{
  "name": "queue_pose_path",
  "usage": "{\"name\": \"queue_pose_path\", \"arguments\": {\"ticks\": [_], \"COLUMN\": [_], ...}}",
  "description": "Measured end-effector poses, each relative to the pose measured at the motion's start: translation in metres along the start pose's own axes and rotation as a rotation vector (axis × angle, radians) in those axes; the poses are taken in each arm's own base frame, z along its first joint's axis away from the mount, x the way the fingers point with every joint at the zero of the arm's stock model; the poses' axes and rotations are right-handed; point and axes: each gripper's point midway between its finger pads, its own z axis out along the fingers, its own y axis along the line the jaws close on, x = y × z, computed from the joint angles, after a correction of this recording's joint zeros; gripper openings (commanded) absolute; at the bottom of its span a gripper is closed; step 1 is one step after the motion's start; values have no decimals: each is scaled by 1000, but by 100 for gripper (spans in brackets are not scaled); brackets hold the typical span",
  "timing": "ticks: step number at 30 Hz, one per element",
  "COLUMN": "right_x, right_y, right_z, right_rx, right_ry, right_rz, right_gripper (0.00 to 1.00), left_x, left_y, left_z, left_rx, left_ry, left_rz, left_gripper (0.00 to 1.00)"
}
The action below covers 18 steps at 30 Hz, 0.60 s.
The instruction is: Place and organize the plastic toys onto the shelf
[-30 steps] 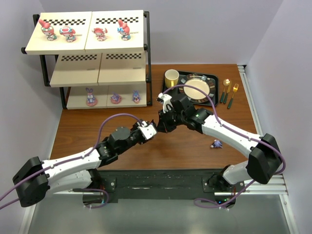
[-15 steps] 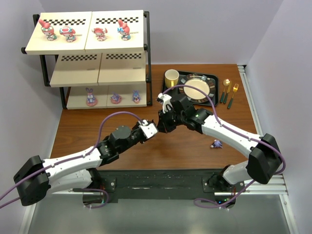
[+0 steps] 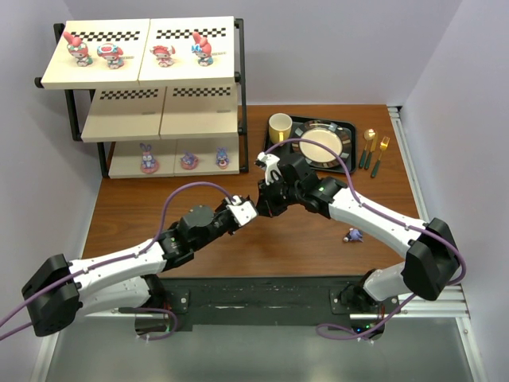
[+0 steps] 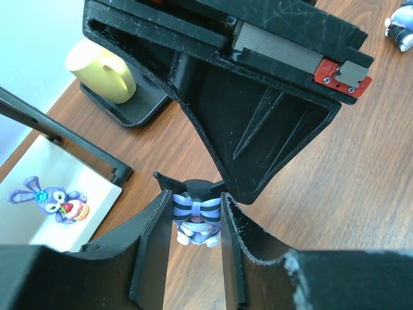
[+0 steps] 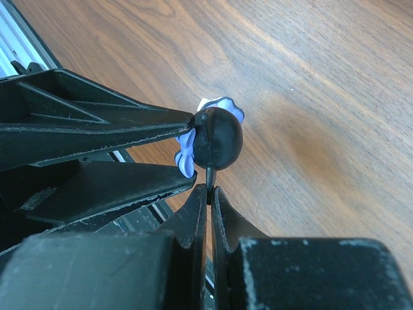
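A dark navy figurine [image 4: 197,216] with a striped purple bow hangs above the table between my two grippers at mid-table. My left gripper [image 4: 197,223] has its fingers against both sides of it; it also shows in the top view [image 3: 250,212]. My right gripper [image 5: 210,188] is shut on the figurine's thin black ear, with the round black head [image 5: 218,137] just beyond its tips; in the top view it [image 3: 263,207] meets the left one. The shelf [image 3: 143,91] stands at the back left, with several pink figurines [image 3: 110,56] on top and three purple bunnies [image 3: 188,161] on the bottom board.
One more dark figurine [image 3: 354,235] lies on the table at the right, also in the left wrist view [image 4: 403,29]. A yellow mug [image 3: 279,126], a black tray with a plate [image 3: 343,127] and gold cutlery [image 3: 374,151] sit at the back right.
My left gripper has edged a little to the right, closer to the right gripper. The right arm has barely moved.
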Motion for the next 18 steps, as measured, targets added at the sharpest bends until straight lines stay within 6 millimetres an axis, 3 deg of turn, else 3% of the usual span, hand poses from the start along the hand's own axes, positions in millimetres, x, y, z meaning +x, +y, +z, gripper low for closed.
{"name": "queue_pose_path", "arguments": {"ticks": [4, 6, 7, 8, 9, 12, 18], "right_x": [0, 0, -1, 0, 0, 0, -9], "right_y": [0, 0, 0, 0, 0, 1, 3], "right_z": [0, 0, 0, 0, -1, -5, -21], "right_rx": [1, 1, 0, -2, -3, -7, -2], "right_ry": [-1, -3, -7, -12, -17, -44, -158], "right_rz": [0, -1, -2, 0, 1, -1, -22], "right_gripper": [0, 16, 23, 37, 42, 57, 74], "left_x": [0, 0, 0, 0, 0, 3, 0], "left_y": [0, 1, 1, 1, 2, 7, 28], "left_z": [0, -1, -1, -1, -1, -2, -9], "left_rx": [-2, -6, -9, -11, -16, -46, -145], "left_ry": [2, 3, 3, 4, 6, 19, 14], "left_rz": [-5, -11, -16, -19, -25, -37, -84], "left_gripper": [7, 0, 0, 0, 0, 0, 0]}}
